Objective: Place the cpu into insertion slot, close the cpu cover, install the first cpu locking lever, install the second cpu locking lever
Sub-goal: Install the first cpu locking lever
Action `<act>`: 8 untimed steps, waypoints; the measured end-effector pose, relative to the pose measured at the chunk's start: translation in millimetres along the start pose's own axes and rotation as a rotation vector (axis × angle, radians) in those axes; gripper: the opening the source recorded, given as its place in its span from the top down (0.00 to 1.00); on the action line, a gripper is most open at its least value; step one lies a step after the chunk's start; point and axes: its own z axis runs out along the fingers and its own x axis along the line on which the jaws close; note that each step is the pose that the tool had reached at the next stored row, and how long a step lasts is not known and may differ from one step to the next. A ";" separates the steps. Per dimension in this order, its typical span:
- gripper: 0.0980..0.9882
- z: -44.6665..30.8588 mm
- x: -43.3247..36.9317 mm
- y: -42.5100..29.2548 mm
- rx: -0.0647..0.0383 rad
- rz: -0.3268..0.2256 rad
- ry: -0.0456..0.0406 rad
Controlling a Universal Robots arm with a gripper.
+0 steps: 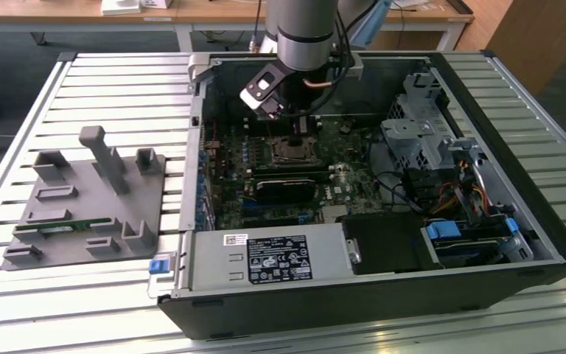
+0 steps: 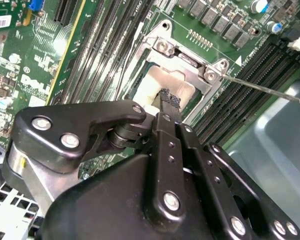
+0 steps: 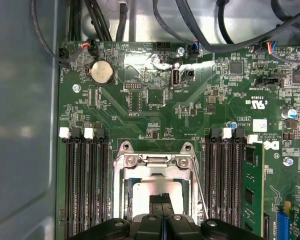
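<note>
In the open computer case, my gripper (image 1: pixel 299 124) hangs over the insertion slot (image 1: pixel 293 152) on the green motherboard. In both wrist views the two black fingers are pressed together with nothing between them, and my gripper (image 2: pixel 169 98) (image 3: pixel 161 199) has its tips at the cpu. The cpu (image 2: pixel 157 82) (image 3: pixel 140 192) lies in the slot, silvery top up. The cpu cover (image 2: pixel 187 61) (image 3: pixel 155 162) lies flat around it. A thin wire locking lever (image 2: pixel 262 88) (image 3: pixel 198 187) angles away from one side of the socket. I cannot tell whether the tips touch the cpu.
Black memory slots (image 3: pixel 85 185) flank the socket on both sides. A long black card (image 1: pixel 285 188) sits just in front of it, and the power supply (image 1: pixel 268 258) lies at the case front. Drive cages and cables (image 1: pixel 430 147) fill the exterior view's right. A grey fixture (image 1: pixel 86 199) stands on the table.
</note>
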 end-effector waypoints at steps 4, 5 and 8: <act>0.99 -6.4 0.0 0.1 0.000 0.000 0.0001; 0.99 -8.1 0.0 0.2 0.000 0.000 0.0001; 0.99 -14.6 0.1 0.3 0.000 0.000 0.0001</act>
